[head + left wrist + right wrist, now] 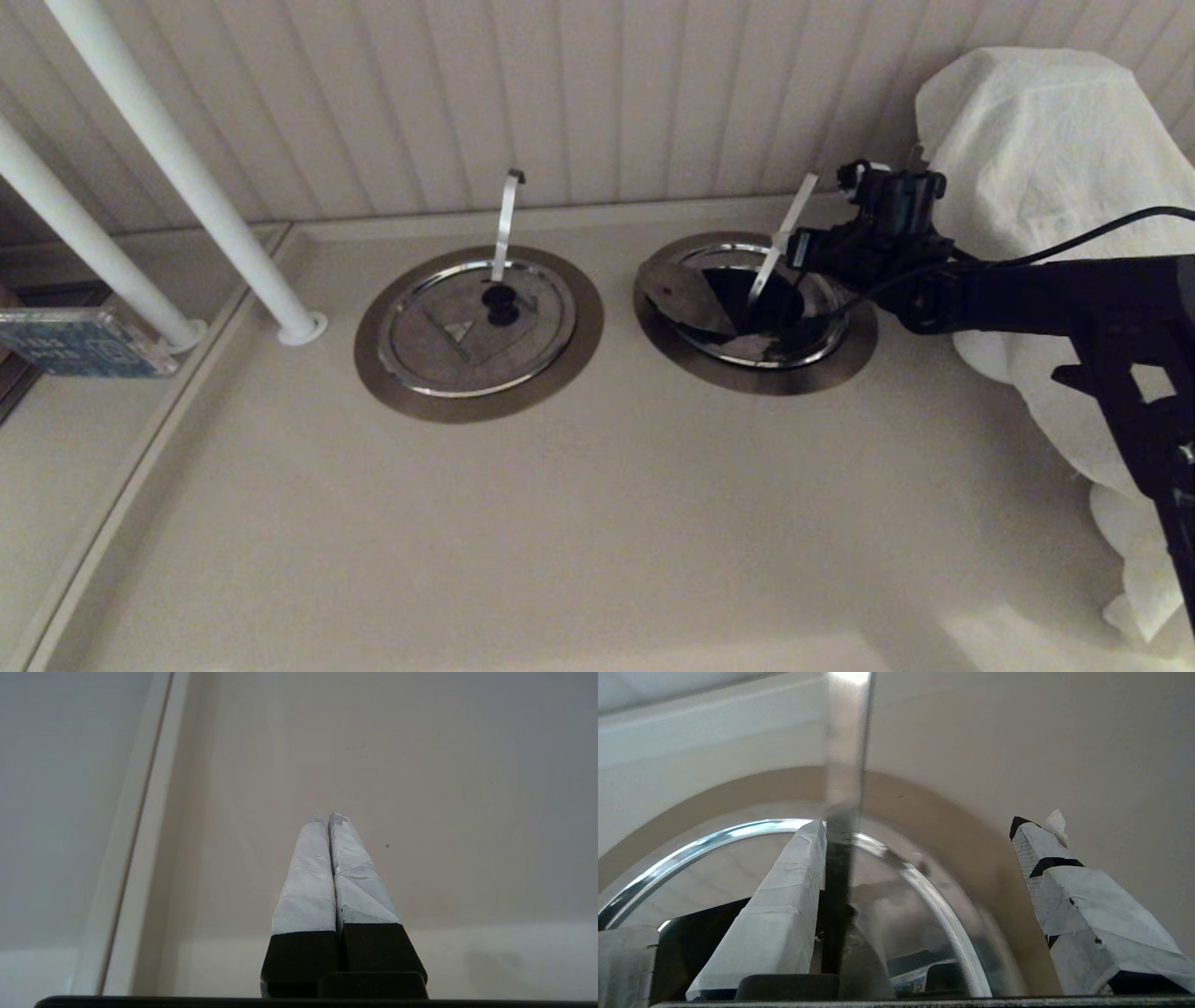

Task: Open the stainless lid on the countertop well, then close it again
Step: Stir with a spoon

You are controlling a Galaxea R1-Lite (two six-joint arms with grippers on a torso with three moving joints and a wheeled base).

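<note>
The stainless lid (689, 297) sits in the right-hand countertop well (845, 362). Its wedge flap is folded back toward the left, and a dark opening (764, 301) shows below it. The leaning flat utensil handle (786, 233) rises out of that opening. My right gripper (810, 254) hovers at the far right side of the lid and is open. In the right wrist view the handle (845, 765) stands against the inner face of one taped finger (784, 905). The other finger (1064, 891) is far off over the brown ring (934, 812). The lid's black knob is hidden. My left gripper (329, 816) is shut over bare counter.
The twin lid (476, 327) with the hooked upright handle (505, 219) lies closed to the left. Two white poles (187, 177) stand at the back left. A cloth-covered bulk (1046, 168) is behind my right arm, and the panelled wall is close behind both wells.
</note>
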